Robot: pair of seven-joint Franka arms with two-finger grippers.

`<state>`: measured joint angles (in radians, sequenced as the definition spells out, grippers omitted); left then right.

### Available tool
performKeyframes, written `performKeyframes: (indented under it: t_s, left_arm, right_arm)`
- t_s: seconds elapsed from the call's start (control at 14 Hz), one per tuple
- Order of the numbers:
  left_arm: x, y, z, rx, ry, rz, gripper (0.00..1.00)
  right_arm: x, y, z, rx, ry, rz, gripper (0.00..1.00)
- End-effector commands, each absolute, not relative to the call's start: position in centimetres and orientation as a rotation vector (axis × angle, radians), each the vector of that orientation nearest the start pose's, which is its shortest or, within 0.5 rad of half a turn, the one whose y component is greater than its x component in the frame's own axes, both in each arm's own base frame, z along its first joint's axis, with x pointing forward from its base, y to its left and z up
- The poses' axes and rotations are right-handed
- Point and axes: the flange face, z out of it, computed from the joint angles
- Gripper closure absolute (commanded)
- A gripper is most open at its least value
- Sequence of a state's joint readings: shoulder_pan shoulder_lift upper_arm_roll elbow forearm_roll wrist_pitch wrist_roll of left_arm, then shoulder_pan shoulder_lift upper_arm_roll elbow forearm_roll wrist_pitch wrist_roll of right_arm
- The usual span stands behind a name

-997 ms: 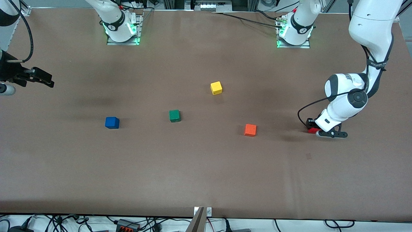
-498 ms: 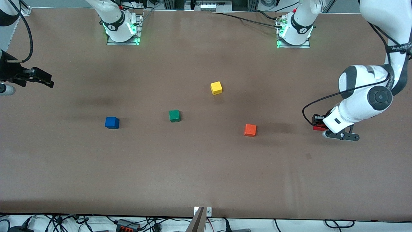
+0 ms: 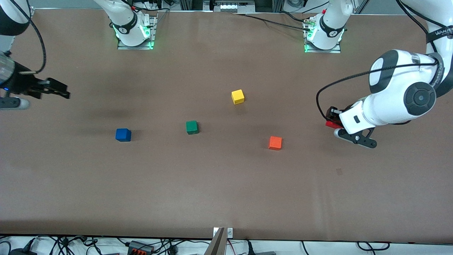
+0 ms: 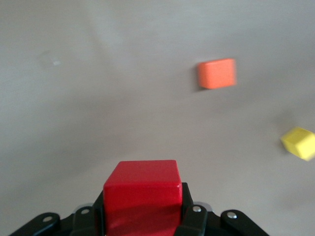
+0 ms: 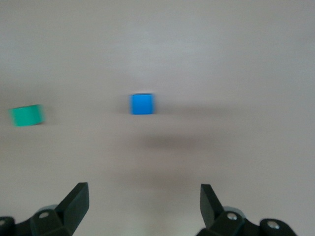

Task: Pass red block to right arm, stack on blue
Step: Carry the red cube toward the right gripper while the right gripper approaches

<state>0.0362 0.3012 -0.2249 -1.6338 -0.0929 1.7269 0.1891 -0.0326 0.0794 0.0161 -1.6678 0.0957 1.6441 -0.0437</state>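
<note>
Brown paper covers the table [image 3: 226,191], bare from the cubes down to the edge nearest the front camera. Left arm [image 3: 403,95] reaches in at the left arm's end; the left gripper [image 3: 332,122] is clamped on the red block [image 3: 331,124], raised over open surface at about three o'clock from the orange cube [image 3: 275,142]. In the left wrist view the red block [image 4: 142,196] sits squarely between the fingers [image 4: 194,219]. Right arm [image 3: 10,21] stands at the table's other edge; the right gripper [image 3: 56,90] is spread wide and empty, at about ten o'clock from the blue cube [image 3: 123,134], well apart from it. Green cube [image 3: 191,127] and yellow cube [image 3: 238,96] lie mid-table, all cubes well apart with open surface between them.
</note>
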Motion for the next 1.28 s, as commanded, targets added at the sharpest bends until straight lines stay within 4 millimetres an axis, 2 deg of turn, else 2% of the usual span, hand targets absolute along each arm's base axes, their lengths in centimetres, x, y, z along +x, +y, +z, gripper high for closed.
performKeyframes:
  t_s: [0.0, 0.14, 0.21, 0.36, 0.43, 0.64, 0.78, 0.93, 1.0, 1.07, 1.21]
  left_arm:
    - [61.6, -12.4, 45.2, -3.286, 0.848, 0.297, 0.9]
    - [61.5, -15.9, 47.1, -3.372, 1.096, 0.196, 0.91]
    - [61.4, -17.0, 47.3, -3.385, 1.225, 0.147, 0.92]
    - [61.1, -21.6, 48.5, -3.337, 1.557, -0.109, 0.92]
    - [61.1, -23.7, 48.1, -3.292, 1.698, -0.215, 0.92]
    - [60.6, -29.8, 48.9, -3.209, 1.947, -0.608, 0.91]
    - [60.7, -32.7, 48.9, -3.139, 2.056, -0.913, 0.91]
    - [60.5, -35.4, 48.3, -3.016, 2.132, -1.165, 0.91]
    - [60.1, -37.0, 48.3, -2.957, 2.137, -1.297, 0.92]
    - [59.8, -38.0, 48.7, -2.969, 2.094, -1.415, 0.91]
    - [59.4, -39.7, 48.0, -2.885, 2.057, -1.571, 0.92]
  right_arm:
    - [59.2, 2.5, 51.0, -2.86, -0.004, 0.217, 0.0]
    - [59.9, 4.4, 49.0, -2.721, 0.022, 0.259, 0.0]
    - [60.3, 5.4, 48.3, -2.628, 0.04, 0.276, 0.0]
    - [61.0, 6.8, 46.8, -2.456, 0.083, 0.31, 0.0]
    - [61.3, 8.4, 46.0, -2.372, 0.096, 0.331, 0.0]
    - [61.9, 13.1, 45.2, -2.15, 0.118, 0.366, 0.0]
    - [62.5, 15.3, 43.8, -1.995, 0.162, 0.398, 0.0]
    - [63.1, 16.7, 42.3, -1.882, 0.197, 0.423, 0.0]
    - [63.1, 17.4, 41.6, -1.838, 0.182, 0.434, 0.0]
    - [63.1, 18.0, 40.4, -1.774, 0.161, 0.455, 0.0]
    - [62.9, 19.3, 38.0, -1.558, 0.104, 0.518, 0.0]
